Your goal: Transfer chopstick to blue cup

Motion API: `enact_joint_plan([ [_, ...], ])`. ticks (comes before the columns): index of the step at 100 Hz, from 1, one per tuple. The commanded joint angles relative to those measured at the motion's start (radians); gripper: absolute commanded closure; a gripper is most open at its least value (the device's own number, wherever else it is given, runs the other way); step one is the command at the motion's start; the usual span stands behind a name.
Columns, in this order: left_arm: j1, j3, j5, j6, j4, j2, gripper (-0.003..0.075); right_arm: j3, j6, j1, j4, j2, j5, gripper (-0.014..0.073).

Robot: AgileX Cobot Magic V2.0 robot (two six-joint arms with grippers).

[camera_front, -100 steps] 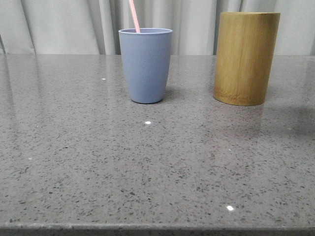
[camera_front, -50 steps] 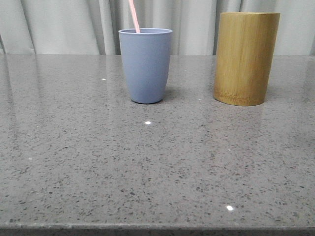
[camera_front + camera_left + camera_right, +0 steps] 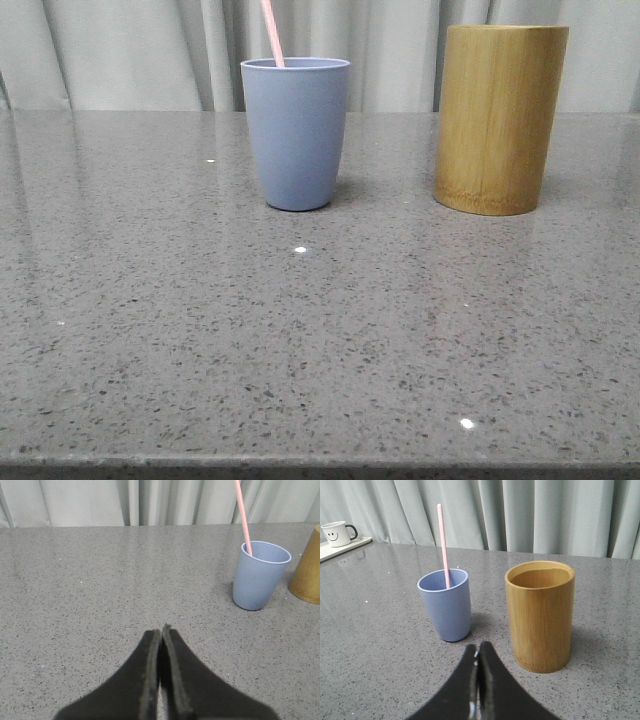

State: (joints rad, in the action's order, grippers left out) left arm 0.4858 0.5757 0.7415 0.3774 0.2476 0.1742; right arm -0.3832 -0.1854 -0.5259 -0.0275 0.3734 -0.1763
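Note:
The blue cup [image 3: 296,132] stands upright on the grey table, with one pale pink chopstick [image 3: 272,32] leaning inside it. The cup [image 3: 260,574] and chopstick [image 3: 243,517] also show in the left wrist view, and the cup [image 3: 445,604] and chopstick [image 3: 442,545] in the right wrist view. My left gripper [image 3: 161,630] is shut and empty, well back from the cup. My right gripper [image 3: 478,647] is shut and empty, short of the cup and the bamboo holder. Neither gripper shows in the front view.
A tall tan bamboo holder [image 3: 499,118] stands to the right of the blue cup; its inside [image 3: 540,577] looks empty. A white mug with a smiley face [image 3: 336,533] sits on a white tray at the far left. Grey curtains hang behind the table.
A faint shadow on the table at the right, near the bamboo holder, has gone. The cup, the chopstick and the holder have not moved.

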Motion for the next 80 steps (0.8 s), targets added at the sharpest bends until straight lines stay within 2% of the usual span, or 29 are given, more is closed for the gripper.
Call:
enact_joint_plan([
  [1,0.005,0.024,-0.084,0.013,0.014,0.013,0.0739,-0.025,0.002,0.005,0.009,0.003,0.086,0.0653],
  [80,0.005,0.016,-0.074,0.013,0.027,0.013,0.0739,-0.025,0.002,0.005,0.009,0.003,0.086,0.0653],
])
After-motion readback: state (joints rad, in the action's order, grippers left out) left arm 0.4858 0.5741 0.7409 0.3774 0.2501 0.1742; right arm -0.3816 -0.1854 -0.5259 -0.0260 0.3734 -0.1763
